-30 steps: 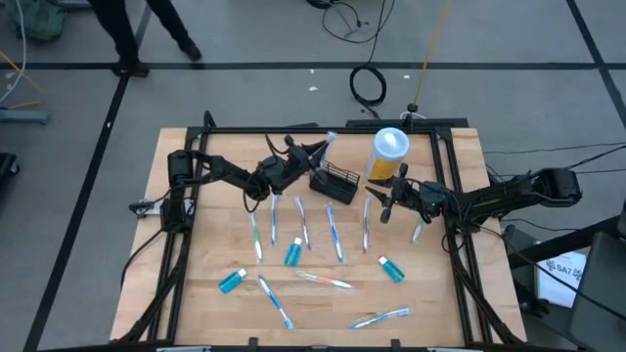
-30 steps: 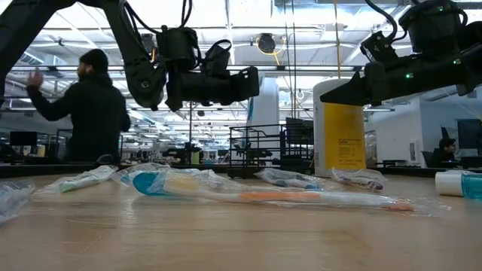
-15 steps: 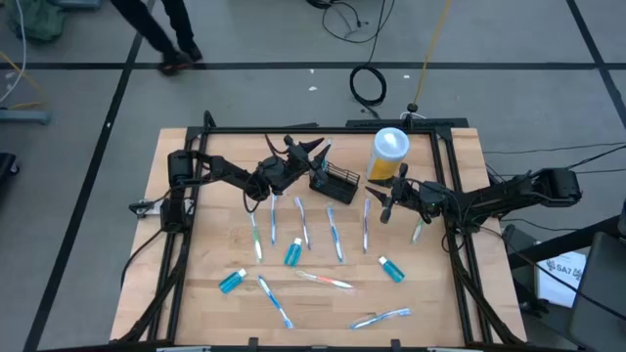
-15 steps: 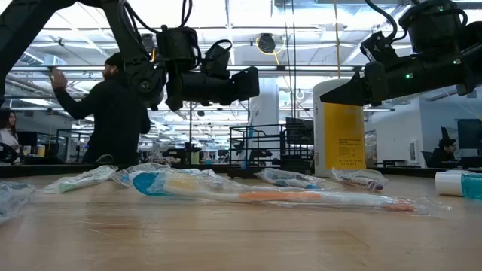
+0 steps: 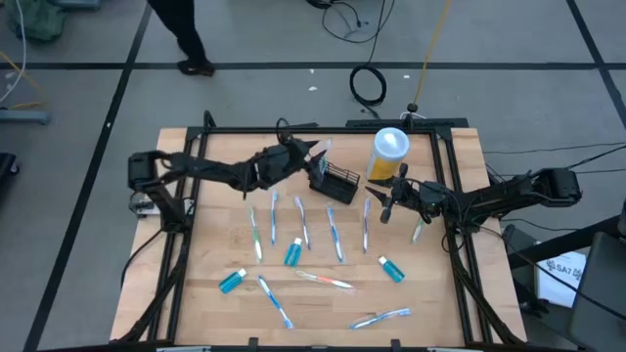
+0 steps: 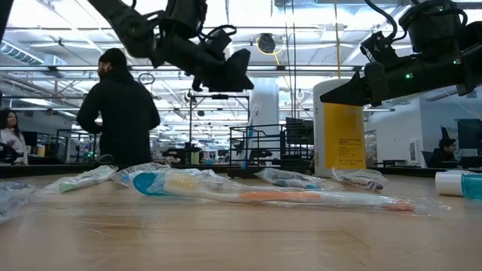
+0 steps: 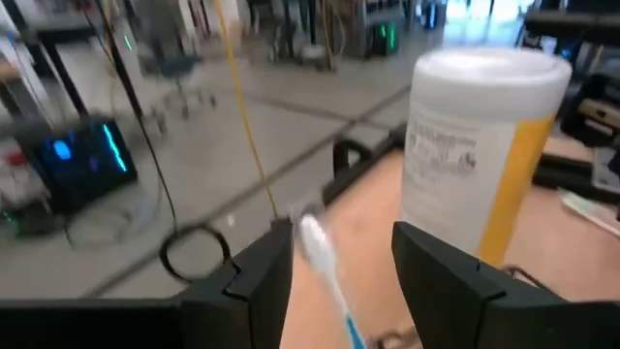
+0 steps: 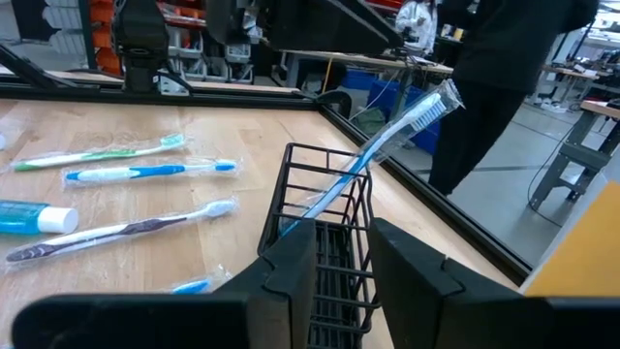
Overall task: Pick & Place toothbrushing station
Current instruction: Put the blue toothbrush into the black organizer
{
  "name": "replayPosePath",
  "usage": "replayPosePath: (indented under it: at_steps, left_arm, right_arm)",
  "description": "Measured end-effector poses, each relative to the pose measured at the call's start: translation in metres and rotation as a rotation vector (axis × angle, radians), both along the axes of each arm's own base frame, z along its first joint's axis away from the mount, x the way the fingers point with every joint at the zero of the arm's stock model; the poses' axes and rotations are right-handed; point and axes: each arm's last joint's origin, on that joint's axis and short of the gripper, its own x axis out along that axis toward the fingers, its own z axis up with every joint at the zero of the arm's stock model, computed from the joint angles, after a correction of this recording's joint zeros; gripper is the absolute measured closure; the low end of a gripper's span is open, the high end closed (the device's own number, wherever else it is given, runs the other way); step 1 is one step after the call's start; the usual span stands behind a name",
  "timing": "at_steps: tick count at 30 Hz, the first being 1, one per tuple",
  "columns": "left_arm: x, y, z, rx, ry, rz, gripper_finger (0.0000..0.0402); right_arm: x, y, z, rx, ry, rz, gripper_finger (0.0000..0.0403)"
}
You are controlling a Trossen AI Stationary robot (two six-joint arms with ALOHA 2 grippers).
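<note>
The toothbrushing station (image 5: 334, 182) is a small black rectangular wire-mesh basket with a thin metal rim, open at the top, standing on the wooden worktop (image 5: 215, 235) near the middle of its far edge. One wrapped blue toothbrush (image 8: 373, 155) with white bristles leans inside the basket, head up, rising well above the rim and tilting toward the far edge. A white tub with a yellow label and a white lid (image 5: 387, 153) stands just beside the basket, toward the far right corner. My left gripper (image 5: 293, 156) hovers above the worktop just to the left of the basket, clear of it; its fingers (image 7: 254, 276) stand apart with the brush head (image 7: 312, 237) between them, not clamped. My right gripper (image 5: 386, 198) hangs over the right part of the worktop, near the basket and in front of the tub; its fingers (image 8: 291, 262) are set narrow with a slim gap and hold nothing. More wrapped toothbrushes (image 5: 335, 233) and small blue-green bottles lie spread toward the near edge.
</note>
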Motion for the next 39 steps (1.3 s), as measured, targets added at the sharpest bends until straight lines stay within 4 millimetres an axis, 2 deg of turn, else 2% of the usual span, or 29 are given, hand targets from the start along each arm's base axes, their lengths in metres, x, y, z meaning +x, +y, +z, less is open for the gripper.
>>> replayPosePath:
  at_steps: [4, 17, 39]
  left_arm:
    - [-0.001, 0.005, -0.001, -0.081, 0.017, -0.031, 0.0218]
    - [0.009, 0.030, -0.038, -0.179, -0.012, -0.034, 0.0217]
    - [0.009, 0.035, -0.039, -0.198, -0.022, -0.064, 0.0218]
  right_arm:
    - [0.000, 0.000, 0.000, 0.000, 0.000, -0.001, 0.0310]
    - [0.000, 0.000, 0.000, 0.001, -0.001, -0.001, 0.0309]
    - [0.000, 0.000, 0.000, 0.000, 0.000, -0.001, 0.0309]
